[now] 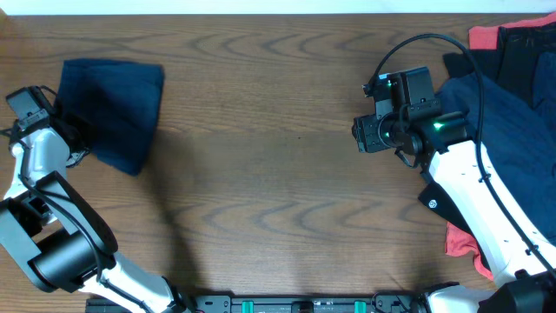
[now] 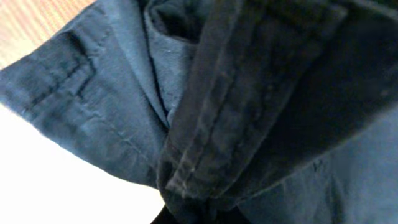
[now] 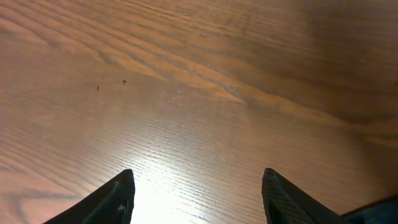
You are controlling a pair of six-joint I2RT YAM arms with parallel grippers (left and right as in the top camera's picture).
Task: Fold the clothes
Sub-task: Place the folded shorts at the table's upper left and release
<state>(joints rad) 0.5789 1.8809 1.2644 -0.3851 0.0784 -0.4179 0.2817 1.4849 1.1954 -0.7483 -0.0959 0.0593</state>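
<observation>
Wood-grain table [image 1: 278, 191] fills our overhead view from edge to edge. At three o'clock we see the largest thing on it, a loose heap of clothes [image 1: 512, 122], mostly navy, running off the frame. A black piece [image 1: 532, 63] sits in the heap near two o'clock, and a coral-red piece [image 1: 488, 36] shows at its top edge, with more coral-red peeking out under the right arm near four o'clock. Well apart from that heap, at ten o'clock, lies a folded navy garment [image 1: 117, 104], its left edge bunched up off the wood, its lower corner pointing toward six o'clock. The left claw [image 1: 71, 137] sits at that garment's eight o'clock edge. Its wrist camera is filled with navy cloth, seams and a thick doubled hem [image 2: 205, 137], so we cannot tell how its fingers stand. The right claw [image 3: 198, 186] is just beside the heap's nine o'clock edge, spread wide over bare wood with nothing between its fingers [image 3: 121, 199].
</observation>
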